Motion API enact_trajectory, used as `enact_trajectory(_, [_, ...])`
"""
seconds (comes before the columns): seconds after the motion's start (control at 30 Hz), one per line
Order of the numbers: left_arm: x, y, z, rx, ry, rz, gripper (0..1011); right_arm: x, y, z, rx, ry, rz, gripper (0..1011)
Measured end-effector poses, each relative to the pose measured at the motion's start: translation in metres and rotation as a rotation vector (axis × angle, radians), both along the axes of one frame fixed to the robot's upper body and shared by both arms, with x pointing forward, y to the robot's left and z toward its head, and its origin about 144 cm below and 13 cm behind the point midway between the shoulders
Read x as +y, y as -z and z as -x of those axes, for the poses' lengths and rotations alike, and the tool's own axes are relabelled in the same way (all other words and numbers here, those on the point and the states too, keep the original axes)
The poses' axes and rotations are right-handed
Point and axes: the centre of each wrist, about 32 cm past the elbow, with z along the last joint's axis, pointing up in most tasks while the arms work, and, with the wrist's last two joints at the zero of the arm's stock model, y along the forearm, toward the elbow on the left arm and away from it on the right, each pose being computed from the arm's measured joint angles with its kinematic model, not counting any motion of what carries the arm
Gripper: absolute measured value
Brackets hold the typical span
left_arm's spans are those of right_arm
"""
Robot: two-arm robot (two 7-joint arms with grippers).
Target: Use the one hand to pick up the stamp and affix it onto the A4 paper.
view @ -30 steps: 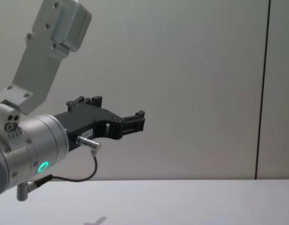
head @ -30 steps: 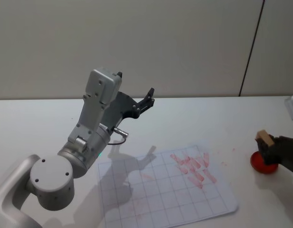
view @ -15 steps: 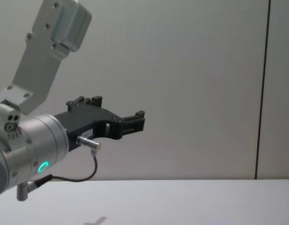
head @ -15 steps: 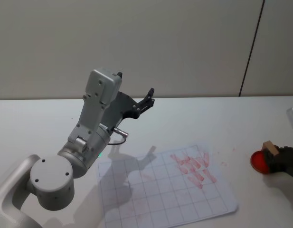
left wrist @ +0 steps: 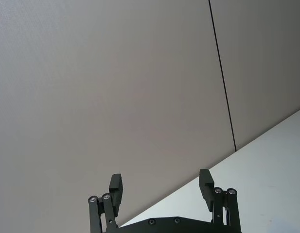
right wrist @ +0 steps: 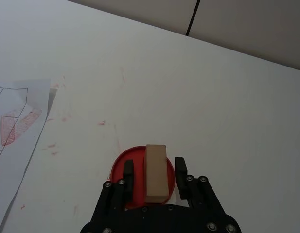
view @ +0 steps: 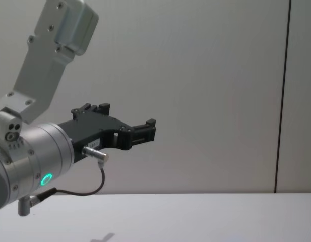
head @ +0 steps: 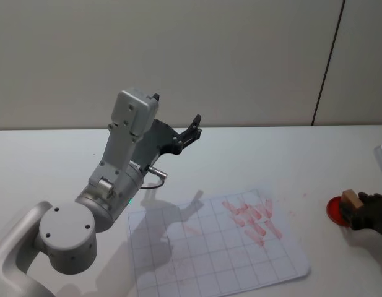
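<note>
Left gripper [left wrist: 161, 187] raised, fingers apart; right gripper [right wrist: 153, 171] low.

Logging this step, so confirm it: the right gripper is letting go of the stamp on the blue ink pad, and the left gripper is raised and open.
One thing is wrong: the ink pad is red, not blue, as the right wrist view shows. The rest stands: the right gripper is letting go of the stamp on it, and the left gripper is raised and open.

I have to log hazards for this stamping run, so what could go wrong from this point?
1. The right gripper is letting go of the stamp on the red ink pad; its fingers show gaps beside the block, so it may slip or tilt.
2. The paper lies loose, one edge near the table's front, and could shift under pressure.
3. Red smears already mark the table; carrying inked wood may add more.
</note>
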Motion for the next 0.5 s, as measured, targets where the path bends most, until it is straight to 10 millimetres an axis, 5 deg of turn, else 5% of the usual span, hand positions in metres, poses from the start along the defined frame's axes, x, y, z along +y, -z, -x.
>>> enact_trajectory(0.5, [0.000,0.000,0.000,0.000,0.000,0.000,1001,-0.004,-0.010,0.011,-0.123,0.011,-0.015,917])
